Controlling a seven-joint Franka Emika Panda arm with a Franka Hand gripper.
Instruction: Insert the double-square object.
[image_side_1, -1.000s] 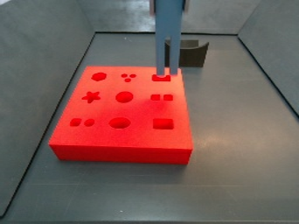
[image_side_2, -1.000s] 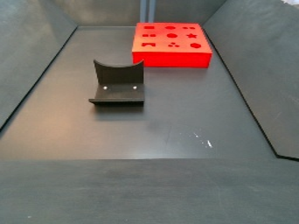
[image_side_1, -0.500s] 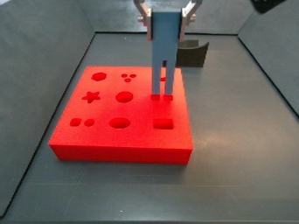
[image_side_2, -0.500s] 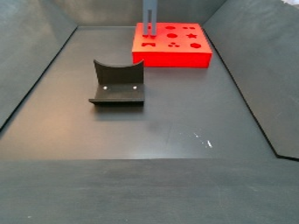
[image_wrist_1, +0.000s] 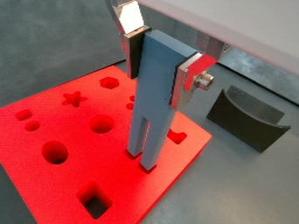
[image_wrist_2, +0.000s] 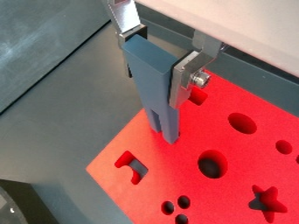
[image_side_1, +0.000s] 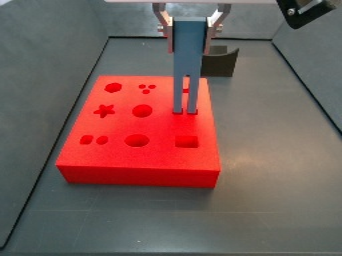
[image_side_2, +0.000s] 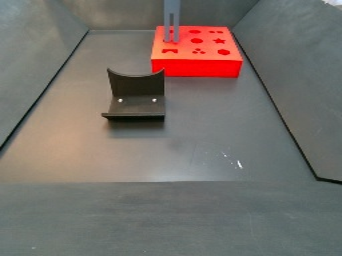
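Note:
My gripper (image_side_1: 189, 18) is shut on the double-square object (image_side_1: 187, 70), a tall blue-grey piece with two square prongs pointing down. It hangs upright over the red block (image_side_1: 94, 160), which has several shaped holes. The prong tips sit at the block's top, at the small double-square hole in the right-hand column; I cannot tell whether they have entered. In both wrist views the silver fingers (image_wrist_1: 191, 77) (image_wrist_2: 184, 77) clamp the upper end of the piece (image_wrist_1: 152, 105) (image_wrist_2: 158, 87), with the gripper (image_wrist_1: 162, 61) (image_wrist_2: 158, 61) above the block (image_wrist_1: 47, 122) (image_wrist_2: 233, 162). The piece (image_side_2: 171, 18) also shows above the block (image_side_2: 197, 66).
The dark fixture (image_side_1: 221, 62) stands on the floor just behind the red block; it also shows in a side view (image_side_2: 135, 95) and a wrist view (image_wrist_1: 249, 115). Grey walls enclose the dark floor. A C-shaped hole (image_wrist_2: 131, 163) lies near the prongs.
The gripper has lowered the piece from higher above the block to the double-square hole.

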